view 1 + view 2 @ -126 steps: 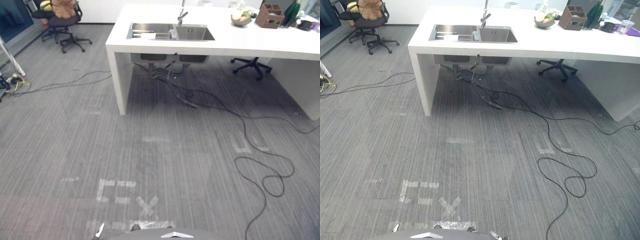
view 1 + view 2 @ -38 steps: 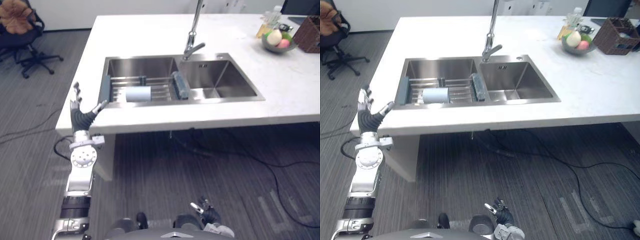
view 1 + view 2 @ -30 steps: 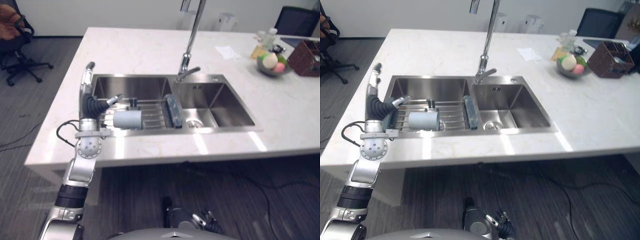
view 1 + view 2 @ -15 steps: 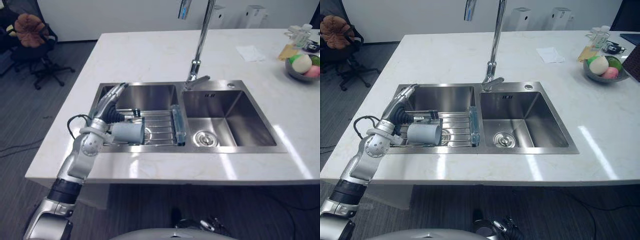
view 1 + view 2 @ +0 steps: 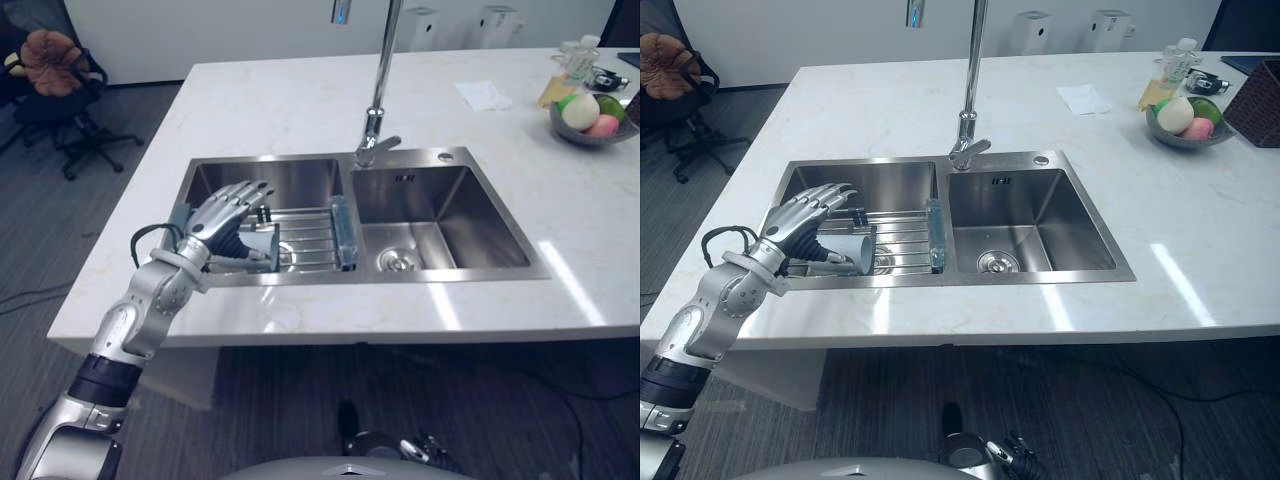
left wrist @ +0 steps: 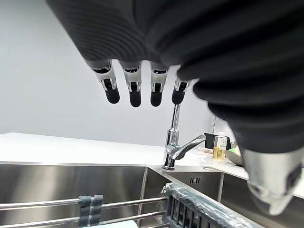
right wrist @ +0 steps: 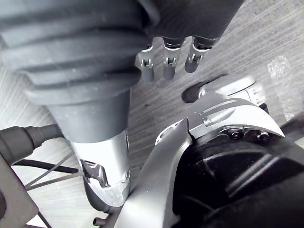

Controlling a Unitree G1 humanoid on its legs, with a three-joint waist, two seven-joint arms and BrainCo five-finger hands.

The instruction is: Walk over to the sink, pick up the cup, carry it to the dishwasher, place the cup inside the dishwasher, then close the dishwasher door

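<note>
you have the left hand over the left basin of the sink, spread just above the cup. its fingers are straight and fanned, the thumb held apart, and nothing is caught between them, so the hand is wide open with no grip on anything. from the head views you can't tell whether the palm touches the cup or hangs just clear of it. the cup is grey and lies on its side on the wire rack across that basin, its mouth turned toward the divider between the basins. the tap rises behind the divider, and the right basin is bare steel with a drain. out on the white counter at the far right sits a bowl of fruit, well apart from the sink. your right hand hangs low over the grey floor, fingers loose and holding nothing.
</note>
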